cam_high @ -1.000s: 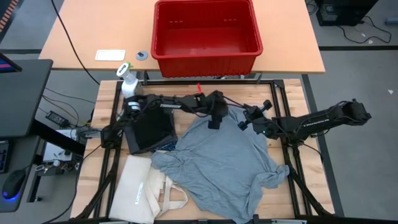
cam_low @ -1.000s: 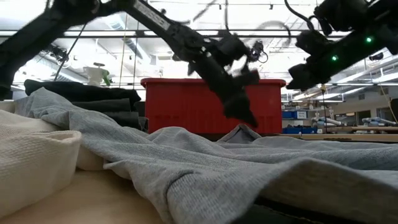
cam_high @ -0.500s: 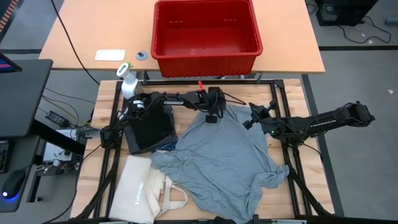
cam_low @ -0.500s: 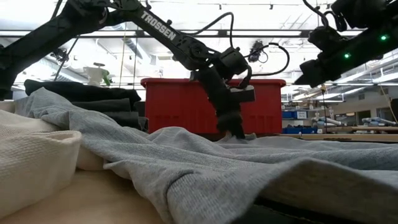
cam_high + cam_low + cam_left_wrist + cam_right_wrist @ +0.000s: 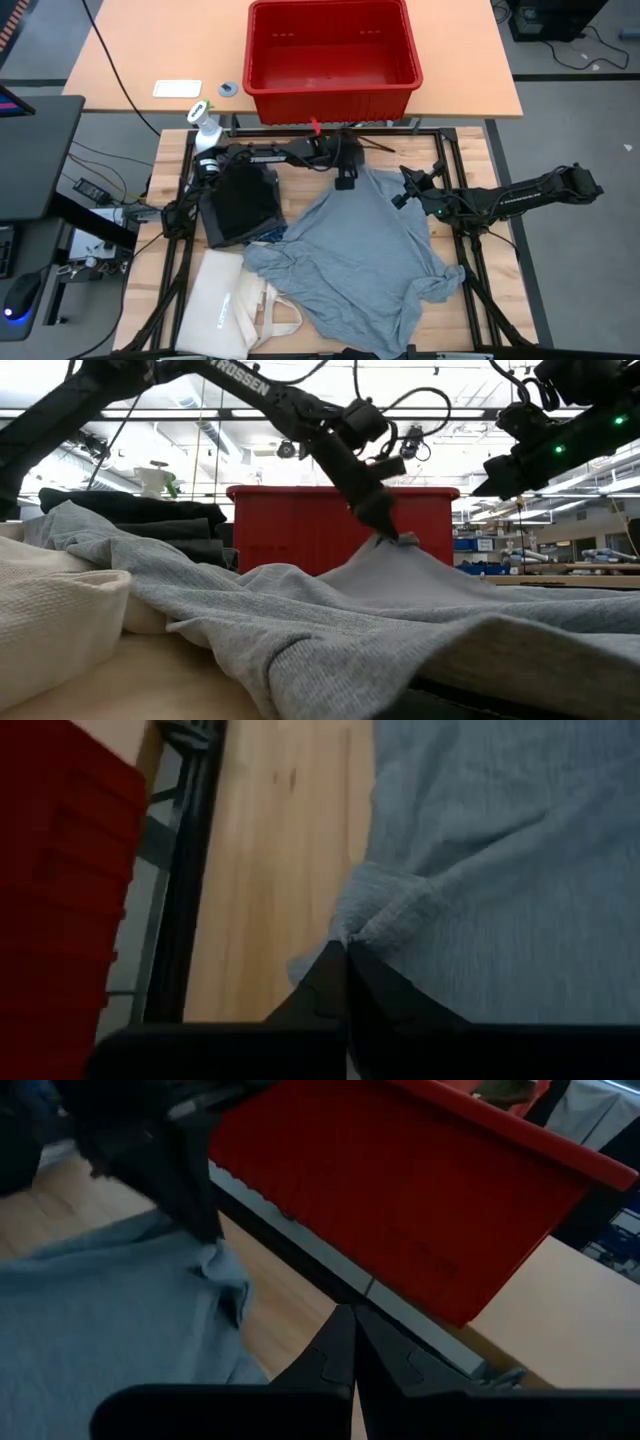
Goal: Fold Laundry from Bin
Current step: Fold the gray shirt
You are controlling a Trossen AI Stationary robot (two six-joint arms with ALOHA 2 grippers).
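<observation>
The left pincer is clenched on the far edge of the large light grey knit garment, lifting it into a small peak just in front of the big red slotted plastic bin, while the rest of the cloth lies spread over the pale wooden worktop toward the near side. The right pincer hangs clenched and empty just beside that same far edge, a little to the right of the left one. Judging by this, the next move turns on the far hem running left to right between the two pincers, with the right arm nearest its free stretch.
</observation>
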